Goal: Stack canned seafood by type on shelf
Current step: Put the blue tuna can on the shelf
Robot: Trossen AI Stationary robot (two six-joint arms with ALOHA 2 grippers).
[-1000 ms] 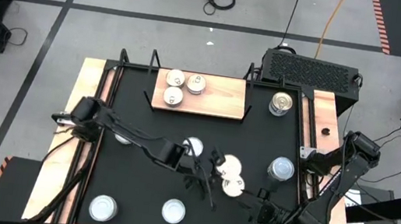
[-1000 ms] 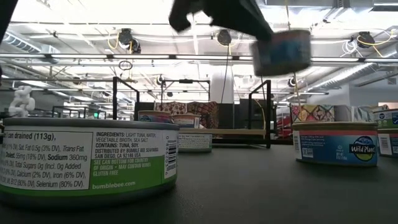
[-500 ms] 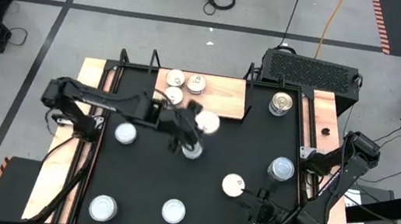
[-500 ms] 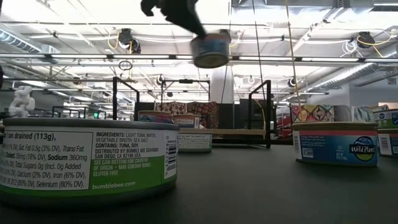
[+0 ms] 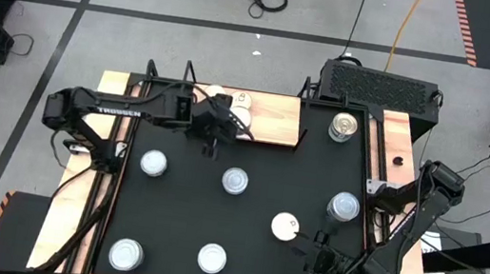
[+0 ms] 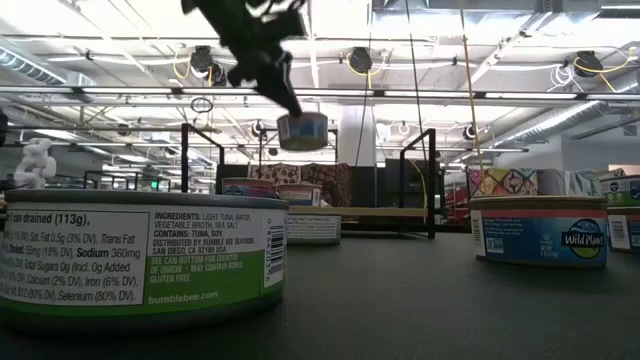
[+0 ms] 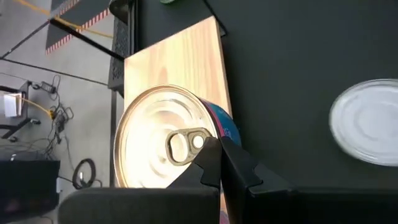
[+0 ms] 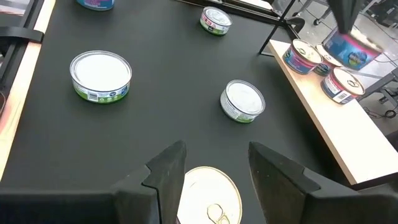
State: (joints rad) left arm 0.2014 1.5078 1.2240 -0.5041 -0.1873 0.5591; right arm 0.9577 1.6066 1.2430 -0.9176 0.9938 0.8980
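My left gripper [image 5: 225,125] hangs over the near edge of the shelf [image 5: 271,122], a light wooden board at the table's far side, and is shut on a tin [image 7: 163,144] with a pull-tab lid and a blue and pink wall. In the low view this tin [image 6: 302,131] is in the air. Three tins [image 5: 215,94] rest on their bases on the board. My right gripper [image 8: 214,163] is open near the table's near right corner, with a cream-topped tin [image 5: 284,225] just ahead of its fingers, untouched. My left gripper holds the pull-tab tin at the lid's rim [image 7: 208,146], beside the tab, coming from above on a slant. The fingers pinch the rim between them. The tin is lifted clear and level, lid up, above the board.
Other tins stand on the black tabletop [image 5: 176,214]: silvery ones [image 5: 154,164] [image 5: 235,181] [image 5: 344,206], two near the near edge [image 5: 126,255] [image 5: 212,258], one at the far right [image 5: 344,126]. Black rods [image 5: 301,137] rise at the board's ends. A black box [image 5: 382,84] sits beyond the table.
My left gripper has carried the tin from the table's middle, where it left a second cream-topped tin, toward the far edge and left, up to the shelf board. The tin has stayed lifted clear and level. My right arm has kept still.
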